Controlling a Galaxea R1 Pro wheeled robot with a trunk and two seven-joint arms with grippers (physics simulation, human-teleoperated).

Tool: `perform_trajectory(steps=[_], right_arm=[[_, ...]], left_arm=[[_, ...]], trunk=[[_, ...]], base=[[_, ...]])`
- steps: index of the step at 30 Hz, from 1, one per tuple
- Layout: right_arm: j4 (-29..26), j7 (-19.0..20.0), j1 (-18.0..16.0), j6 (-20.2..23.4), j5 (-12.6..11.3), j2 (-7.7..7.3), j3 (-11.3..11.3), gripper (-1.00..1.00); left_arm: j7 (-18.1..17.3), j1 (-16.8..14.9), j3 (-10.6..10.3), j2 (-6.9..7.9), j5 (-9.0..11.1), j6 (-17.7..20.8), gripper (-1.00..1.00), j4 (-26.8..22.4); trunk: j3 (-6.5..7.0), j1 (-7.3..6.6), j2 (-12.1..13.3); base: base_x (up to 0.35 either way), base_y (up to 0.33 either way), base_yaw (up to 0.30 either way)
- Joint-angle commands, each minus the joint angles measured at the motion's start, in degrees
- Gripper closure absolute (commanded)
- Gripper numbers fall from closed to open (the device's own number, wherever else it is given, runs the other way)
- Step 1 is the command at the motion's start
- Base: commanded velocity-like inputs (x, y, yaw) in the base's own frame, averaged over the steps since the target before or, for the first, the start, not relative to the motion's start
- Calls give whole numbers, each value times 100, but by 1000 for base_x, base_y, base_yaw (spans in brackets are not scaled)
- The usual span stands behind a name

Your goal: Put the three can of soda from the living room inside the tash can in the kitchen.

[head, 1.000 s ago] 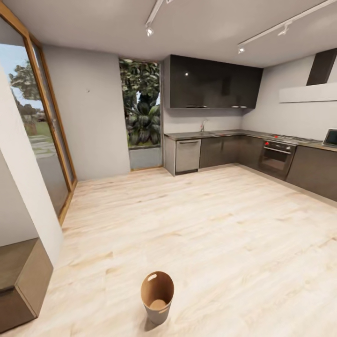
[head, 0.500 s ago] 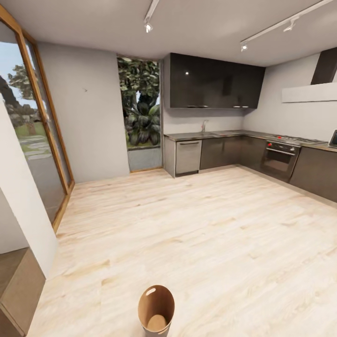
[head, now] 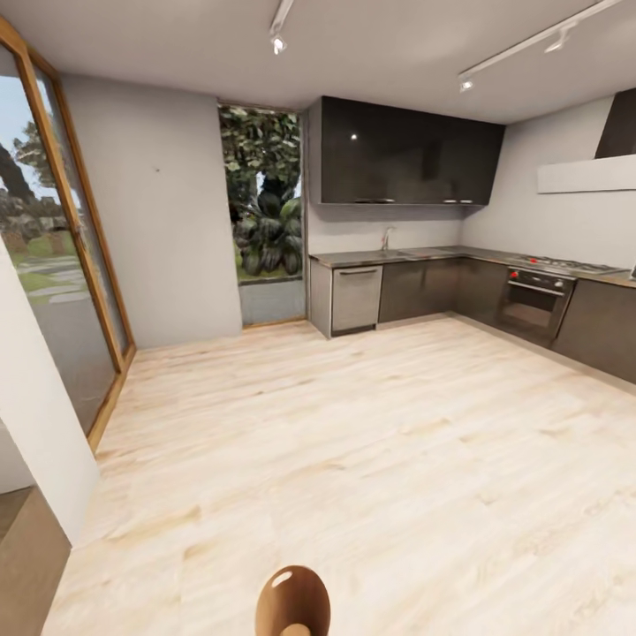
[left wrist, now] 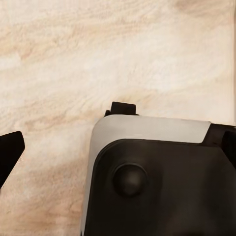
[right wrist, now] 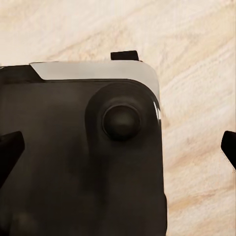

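The trash can (head: 293, 602) stood on the pale wood floor (head: 371, 442) at the head view's lower edge, cut off there, no gripper near it. The left gripper (left wrist: 118, 147) and right gripper (right wrist: 118, 142) each hung spread over floor and robot base. Half a second earlier the can sat higher in view; the camera had advanced toward the kitchen counters (head: 424, 256).

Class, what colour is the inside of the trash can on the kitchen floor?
Glossy brown-copper; the trash can shows best in the head view, at the bottom edge.
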Motion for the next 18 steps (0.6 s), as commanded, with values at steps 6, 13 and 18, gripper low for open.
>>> perform_trajectory(steps=[6, 13, 18], right_arm=[[0, 0, 0, 0, 0, 0, 0, -100], [0, 3, 0, 0, 0, 0, -1, -100], [0, 4, 0, 0, 2, -2, 1, -100]], left_arm=[[-1, 0, 0, -1, 0, 0, -100, -1], [31, 0, 0, -4, 6, 0, -100, -3], [45, 0, 0, -4, 19, 0, -100, 0]], trunk=[[0, 0, 0], [0, 0, 0], [0, 0, 0]], base=[[334, 0, 0], [207, 0, 0], [38, 0, 0]])
